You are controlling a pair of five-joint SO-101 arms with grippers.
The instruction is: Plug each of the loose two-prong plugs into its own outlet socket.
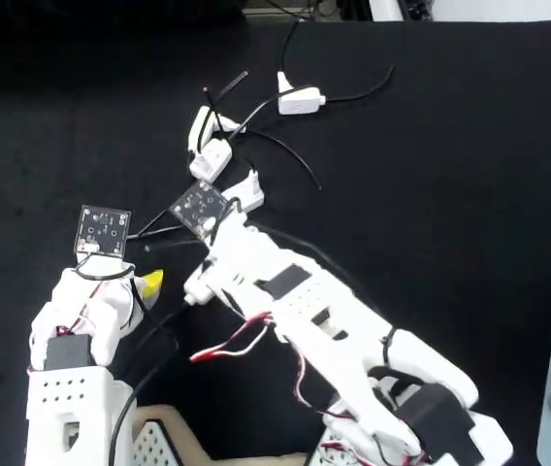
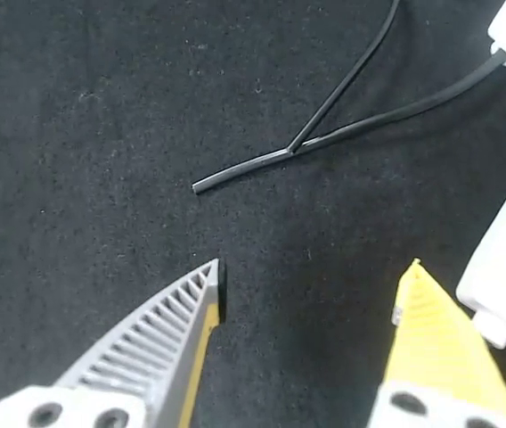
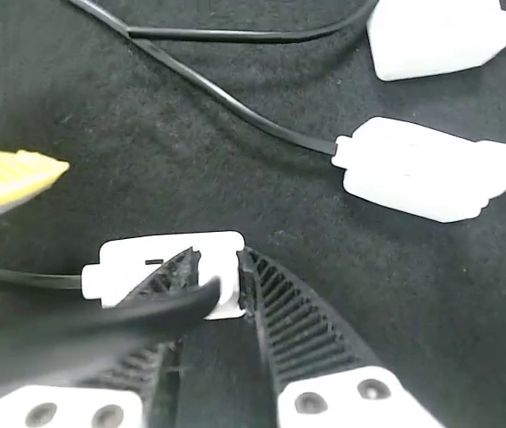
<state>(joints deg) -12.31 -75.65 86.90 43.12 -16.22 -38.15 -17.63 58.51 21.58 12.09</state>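
Right jaws clamp white plug (image 3: pixel 124 259); left jaws open, empty. I judge nothing plugged yet; other connectors (image 1: pixel 300 99) loose, upper centre.

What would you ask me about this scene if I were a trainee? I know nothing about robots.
1. True or false: the left claw is open above the cloth, holding nothing.
2. What does the right claw grip? A) a black cord B) a white plug C) a yellow block
3. Fill in: one finger of the left claw is grey, the other is ____.

Key: 1 true; 2 B; 3 yellow.
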